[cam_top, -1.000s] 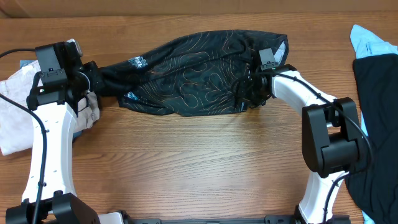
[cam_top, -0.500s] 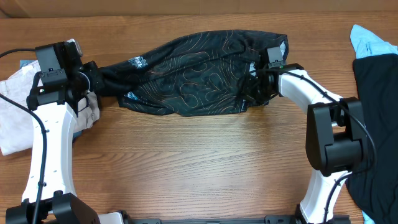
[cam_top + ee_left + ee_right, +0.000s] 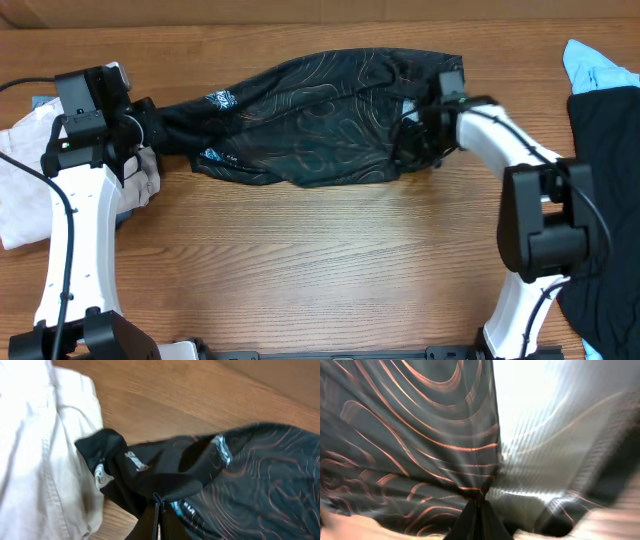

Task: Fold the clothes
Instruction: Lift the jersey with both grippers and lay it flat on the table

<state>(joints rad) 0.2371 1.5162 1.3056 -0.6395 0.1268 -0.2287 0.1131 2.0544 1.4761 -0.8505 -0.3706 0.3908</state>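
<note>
Tightly — L claw [image 3: 158, 504], R claw [image 3: 480, 503] on garment [image 3: 300, 120]

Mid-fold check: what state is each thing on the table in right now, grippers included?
black patterned garment: bunched lengthwise, stretched between both grippers, not folded.
left gripper: shut on the garment's left end.
right gripper: shut on the garment's right end.
beige trousers: folded, beside the left arm.
light-blue cloth: crumpled, far right.
black cloth: lying loose at the right edge.
</note>
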